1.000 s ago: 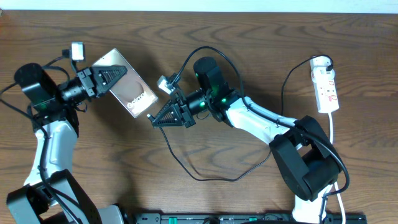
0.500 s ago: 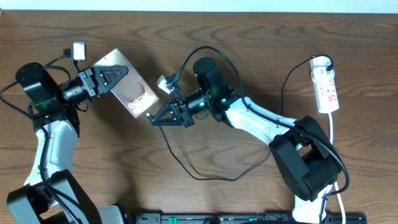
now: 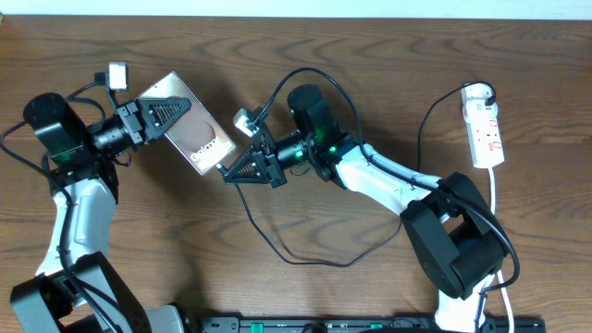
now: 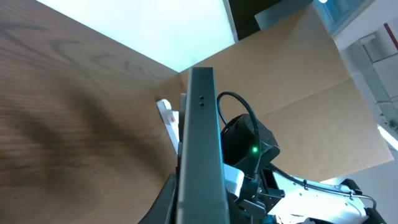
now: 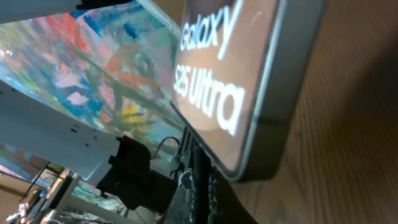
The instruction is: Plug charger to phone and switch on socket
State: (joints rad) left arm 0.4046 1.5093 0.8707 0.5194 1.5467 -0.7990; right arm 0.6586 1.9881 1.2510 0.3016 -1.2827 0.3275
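A black rail (image 3: 370,325) runs along the near edge of the bench (image 3: 185,268). The left arm (image 3: 69,222) and right arm (image 3: 453,250) are rooted near its two near corners. Between them the brown, grained wood is open, crossed only by the charger (image 3: 314,265), a thin black cable looping loosely over the near middle and climbing toward the centre.

There the right gripper (image 3: 227,175) reaches leftward, its black triangular fingers pressed together with the charger's end running into them. The plug tip is too small to make out. The fingertips sit just beside the phone's near end; whether they touch cannot be told.

The phone (image 3: 190,137) is a flat glossy bronze slab with rounded metal edges and white "Galaxy" lettering. It lies slantwise over the far-left part of the bench. The left gripper (image 3: 180,111) is clamped on its far-left end, and from the left wrist the slab shows edge-on between the fingers. A soft shadow falls on the wood beside it.

By the far-right corner, well apart from both grippers, the socket (image 3: 487,129) lies along the right edge. It is a small white plastic strip with red marks, a black plug at its far end and a white cord (image 3: 495,199) trailing toward the near edge. Open wood separates it from the right arm.
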